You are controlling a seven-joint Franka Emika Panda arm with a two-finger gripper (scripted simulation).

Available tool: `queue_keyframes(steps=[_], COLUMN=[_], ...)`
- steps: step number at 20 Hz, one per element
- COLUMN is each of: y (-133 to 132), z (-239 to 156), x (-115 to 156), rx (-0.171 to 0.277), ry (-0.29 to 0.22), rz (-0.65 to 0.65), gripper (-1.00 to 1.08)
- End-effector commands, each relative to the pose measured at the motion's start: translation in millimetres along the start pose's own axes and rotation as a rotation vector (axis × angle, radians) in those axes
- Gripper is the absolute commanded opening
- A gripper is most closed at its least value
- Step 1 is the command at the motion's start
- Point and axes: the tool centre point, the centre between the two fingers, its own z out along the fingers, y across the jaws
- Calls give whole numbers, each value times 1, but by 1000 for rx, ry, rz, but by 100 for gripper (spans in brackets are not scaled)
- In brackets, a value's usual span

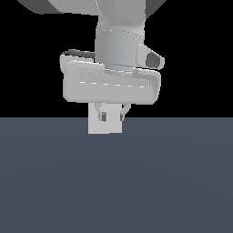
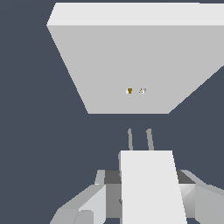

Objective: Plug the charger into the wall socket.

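Gripper (image 1: 112,113) pinching the charger (image 2: 151,186) — fingers (image 2: 87,203) pressed on both side faces of the white block, seen clearly in the wrist view. Two thin grey prongs (image 2: 140,139) sticking out of the charger's front edge, pointing at the wall socket (image 2: 131,65). Socket panel upright, top edge and broad front face both visible; two tiny yellowish-brown holes (image 2: 135,91) near the face's centre. Clear gap of dark floor (image 2: 43,153) between prong tips and the panel's lower edge — not touching. Prongs roughly in line with the holes, prong spacing looking similar to hole spacing. Open floor on both sides of the panel and around the charger. In the exterior view, hand body hanging low over the grey floor, fingers short beneath it, a white block face (image 1: 105,128) directly under and behind the fingertips; cannot tell there whether that face is charger or socket, since both overlap along that line of sight. Black background above the floor's horizon edge.
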Motion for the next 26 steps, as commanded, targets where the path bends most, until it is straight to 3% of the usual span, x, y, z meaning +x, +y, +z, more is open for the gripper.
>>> queue_keyframes(steps=[1, 9, 19, 26], y=[0, 0, 0, 0], z=[-1, 2, 16, 20], x=[1, 6, 38, 46], rx=[1, 0, 0, 1], ry=[-1, -1, -1, -1], rz=[0, 0, 0, 1], gripper=[-100, -100, -100, -100])
